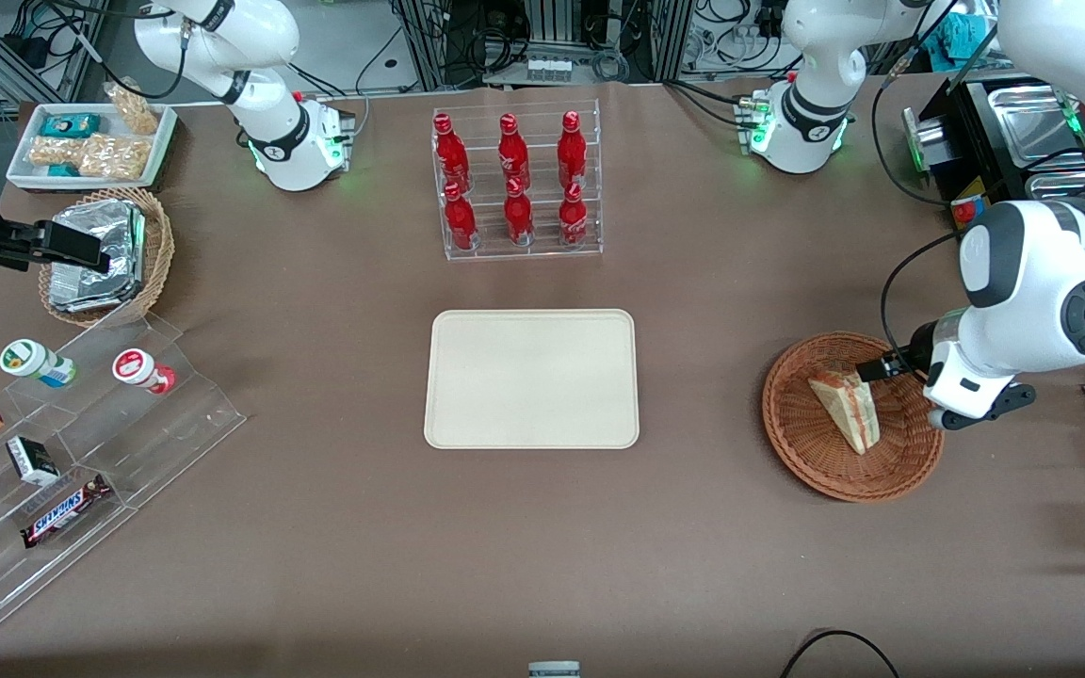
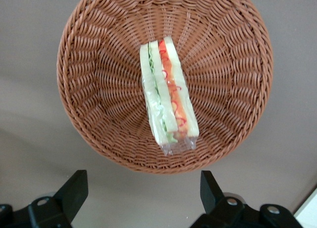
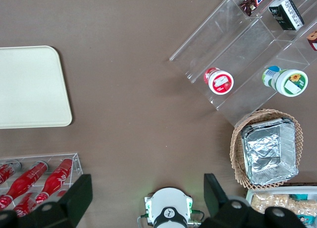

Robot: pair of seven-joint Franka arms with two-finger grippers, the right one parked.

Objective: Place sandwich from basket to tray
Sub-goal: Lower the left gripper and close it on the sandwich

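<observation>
On the brown table, your sandwich (image 2: 167,102) lies on edge in the basket (image 2: 99,89), well apart from the bare tray (image 1: 531,379). Your gripper (image 2: 141,196) hovers above the basket's rim with fingers (image 2: 74,188) spread wide, likely so they can straddle the wedge's flat faces.

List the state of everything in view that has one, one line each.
sandwich: in the basket, wrapped, standing on edge, not gripped
basket: upright on the table, holds only the sandwich
tray: flat on the table, nothing on it
tool: open, above the basket rim, holding nothing
bottles: six, upright in the clear rack, capped
foil packets: closed, in the tan basket
</observation>
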